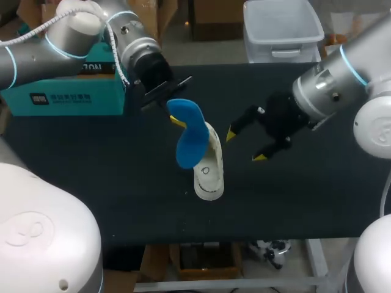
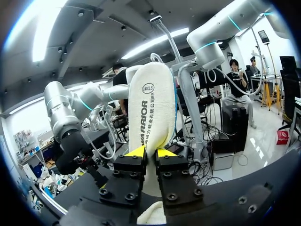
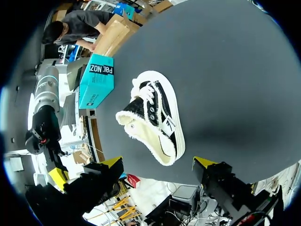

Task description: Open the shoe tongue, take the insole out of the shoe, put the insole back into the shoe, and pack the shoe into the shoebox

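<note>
My left gripper (image 1: pixel 175 117) is shut on the middle of the blue insole (image 1: pixel 189 137), holding it up out of the shoe (image 1: pixel 209 174). In the left wrist view the insole's cream top side stands upright, pinched between the yellow tips of the left gripper (image 2: pixel 150 153). The shoe (image 3: pixel 153 117) is black with white laces, a white sole and fleecy lining, and rests on the dark table. My right gripper (image 1: pixel 244 145) hangs open just to the right of the shoe and touches nothing. Seen from the right wrist, the shoe lies ahead of the open right gripper (image 3: pixel 158 164).
The teal shoebox (image 1: pixel 67 94) stands at the table's back left, behind my left arm; it also shows beyond the shoe (image 3: pixel 99 80) in the right wrist view. The dark table (image 1: pixel 91 183) stretches bare in front and to both sides of the shoe.
</note>
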Robot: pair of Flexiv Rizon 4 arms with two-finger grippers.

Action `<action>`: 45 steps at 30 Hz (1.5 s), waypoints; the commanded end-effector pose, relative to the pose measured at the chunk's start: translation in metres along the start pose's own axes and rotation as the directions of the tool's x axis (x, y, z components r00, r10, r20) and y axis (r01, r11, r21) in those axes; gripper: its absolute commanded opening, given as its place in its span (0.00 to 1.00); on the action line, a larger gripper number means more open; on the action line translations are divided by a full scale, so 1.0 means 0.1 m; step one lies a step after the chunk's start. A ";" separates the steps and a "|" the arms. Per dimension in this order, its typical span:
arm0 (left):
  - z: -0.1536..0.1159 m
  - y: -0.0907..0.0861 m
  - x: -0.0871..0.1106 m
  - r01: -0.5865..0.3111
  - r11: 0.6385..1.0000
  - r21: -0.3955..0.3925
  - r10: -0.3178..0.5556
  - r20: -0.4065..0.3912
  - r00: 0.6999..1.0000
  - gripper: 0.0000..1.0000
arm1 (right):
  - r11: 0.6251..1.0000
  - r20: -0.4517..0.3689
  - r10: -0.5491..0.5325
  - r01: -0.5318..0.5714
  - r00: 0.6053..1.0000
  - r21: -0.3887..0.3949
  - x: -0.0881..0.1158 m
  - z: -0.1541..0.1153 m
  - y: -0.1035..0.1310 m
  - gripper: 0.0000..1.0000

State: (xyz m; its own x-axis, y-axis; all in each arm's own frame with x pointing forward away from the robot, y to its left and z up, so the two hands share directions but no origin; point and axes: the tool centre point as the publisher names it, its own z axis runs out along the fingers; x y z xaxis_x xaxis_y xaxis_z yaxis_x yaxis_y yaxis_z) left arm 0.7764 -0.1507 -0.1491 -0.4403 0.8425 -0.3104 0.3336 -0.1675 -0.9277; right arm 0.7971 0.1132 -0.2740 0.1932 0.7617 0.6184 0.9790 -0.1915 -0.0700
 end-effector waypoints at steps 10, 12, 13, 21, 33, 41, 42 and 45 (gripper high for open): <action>-0.07 0.06 0.02 -0.028 0.999 0.016 0.029 -0.044 0.999 0.00 | 0.976 -0.145 0.205 -0.190 0.968 0.107 0.18 -0.13 -0.10 1.00; -0.06 0.05 0.02 -0.034 0.999 0.012 0.034 -0.051 0.998 0.00 | 0.954 -0.180 0.287 -0.264 0.941 0.143 0.21 -0.12 -0.18 1.00; -0.05 0.05 0.02 -0.036 0.999 0.009 0.036 -0.053 0.998 0.00 | 0.946 -0.169 0.308 -0.283 0.936 0.160 0.22 -0.11 -0.21 1.00; 0.02 0.04 0.01 -0.046 0.999 -0.009 0.046 -0.061 0.997 0.00 | 0.885 -0.221 0.453 -0.405 0.864 0.229 0.27 -0.02 -0.35 1.00; 0.23 0.10 0.08 -0.214 0.964 -0.159 0.191 -0.146 0.971 0.00 | 0.841 -0.229 0.521 -0.449 0.822 0.301 0.25 0.16 -0.37 1.00; 0.38 0.16 0.11 -0.303 0.930 -0.210 0.258 -0.219 0.941 0.00 | 0.792 -0.219 0.587 -0.497 0.779 0.355 0.23 0.23 -0.37 1.00; 0.39 0.17 0.12 -0.315 0.925 -0.214 0.267 -0.225 0.937 0.00 | 0.788 -0.223 0.592 -0.498 0.774 0.363 0.23 0.23 -0.37 1.00; 0.41 0.20 0.13 -0.338 0.914 -0.223 0.282 -0.250 0.926 0.00 | 0.764 -0.209 0.620 -0.522 0.756 0.379 0.25 0.23 -0.38 1.00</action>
State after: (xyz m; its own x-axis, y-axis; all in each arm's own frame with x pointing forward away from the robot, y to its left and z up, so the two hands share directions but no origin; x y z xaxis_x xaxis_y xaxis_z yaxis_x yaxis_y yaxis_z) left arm 0.7483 -0.1629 -0.1805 -0.1142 0.8618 -0.4943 0.6008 -0.3363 -0.7252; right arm 0.7632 0.1550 -0.2730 0.7361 0.3273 0.5925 0.6763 -0.3187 -0.6641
